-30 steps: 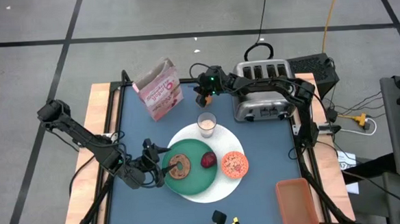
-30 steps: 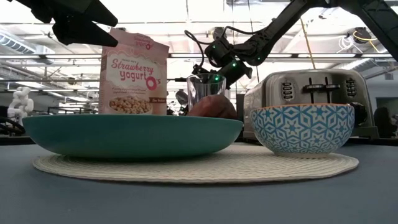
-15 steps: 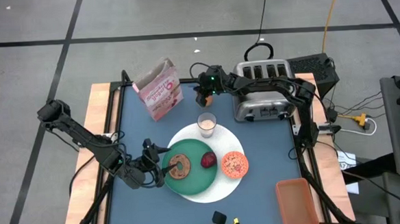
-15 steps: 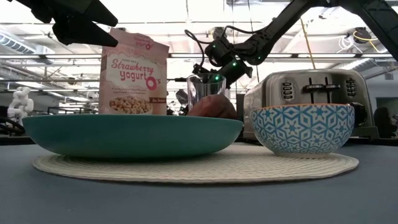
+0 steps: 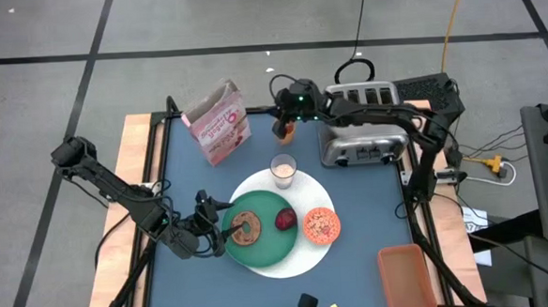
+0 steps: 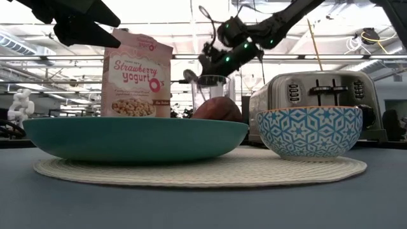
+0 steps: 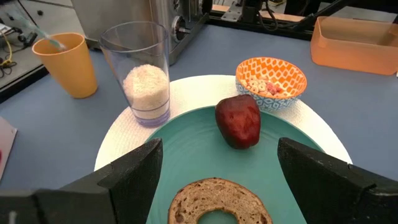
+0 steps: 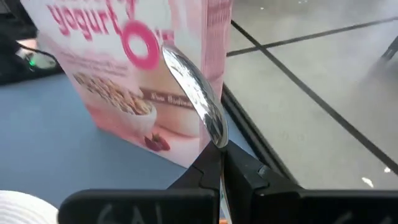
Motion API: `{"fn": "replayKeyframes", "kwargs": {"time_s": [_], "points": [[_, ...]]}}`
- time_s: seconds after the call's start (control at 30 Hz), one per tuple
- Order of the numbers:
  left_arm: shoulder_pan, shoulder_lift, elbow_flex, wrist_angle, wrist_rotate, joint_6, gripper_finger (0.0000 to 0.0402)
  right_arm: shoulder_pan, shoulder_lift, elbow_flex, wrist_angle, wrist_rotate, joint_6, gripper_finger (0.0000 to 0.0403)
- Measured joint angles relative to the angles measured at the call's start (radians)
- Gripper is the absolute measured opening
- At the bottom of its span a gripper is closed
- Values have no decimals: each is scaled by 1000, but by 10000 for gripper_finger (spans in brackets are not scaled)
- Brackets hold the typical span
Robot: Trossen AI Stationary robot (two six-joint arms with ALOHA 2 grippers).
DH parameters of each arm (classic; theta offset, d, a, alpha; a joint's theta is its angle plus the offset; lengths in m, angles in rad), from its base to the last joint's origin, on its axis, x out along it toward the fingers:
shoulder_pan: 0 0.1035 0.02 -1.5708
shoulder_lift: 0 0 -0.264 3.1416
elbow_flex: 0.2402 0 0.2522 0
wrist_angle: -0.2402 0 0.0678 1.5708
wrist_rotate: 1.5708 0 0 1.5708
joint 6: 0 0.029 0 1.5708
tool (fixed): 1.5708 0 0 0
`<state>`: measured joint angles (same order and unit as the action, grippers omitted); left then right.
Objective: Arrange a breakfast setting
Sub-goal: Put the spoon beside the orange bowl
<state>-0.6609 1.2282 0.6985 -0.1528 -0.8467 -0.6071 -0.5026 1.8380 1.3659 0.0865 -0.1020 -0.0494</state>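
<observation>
The green plate (image 5: 268, 250) sits on the white round mat (image 5: 301, 262) and carries the bagel (image 5: 248, 228) and the dark red fruit (image 5: 285, 219). The orange patterned bowl (image 5: 321, 225) and the milk glass (image 5: 283, 170) stand on the mat. The orange cup (image 5: 286, 130) stands behind the glass. My right gripper (image 5: 285, 117) is above the cup, shut on the metal spoon (image 8: 196, 93). My left gripper (image 5: 225, 229) is open at the plate's left rim, with its fingers on either side of the bagel (image 7: 217, 202). The pink cereal box (image 5: 218, 123) stands at the far left. My right gripper pinches the spoon's handle (image 8: 219, 148) between its two fingers. The spoon's bowl (image 8: 189, 78) sticks out beyond the fingertips toward the cereal box. The spoon is lifted clear of the table.
The silver toaster (image 5: 359, 125) stands at the far right, close beside my right arm. The orange bin (image 5: 407, 276) is at the near right corner. Bare blue table lies at the near left and between the cereal box and the mat.
My right gripper has risen and gone a little toward the table's far right, carrying the spoon up with it. The orange cup now shows more from under the gripper. My left arm has kept still.
</observation>
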Motion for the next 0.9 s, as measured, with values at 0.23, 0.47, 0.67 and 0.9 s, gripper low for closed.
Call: {"fn": "replayKeyframes", "kwargs": {"time_s": [0.23,0.47,0.67,0.9], "points": [[0,0,0,0,0,0,321,3,-143,0,-74,-2,4,1],[0,0,0,0,0,1,321,34,-316,0,-268,-4,72,1],[0,0,0,7,-41,25,322,91,-484,0,-481,-4,179,0],[18,-29,0,127,-160,207,321,186,-662,0,-615,-2,351,0]]}}
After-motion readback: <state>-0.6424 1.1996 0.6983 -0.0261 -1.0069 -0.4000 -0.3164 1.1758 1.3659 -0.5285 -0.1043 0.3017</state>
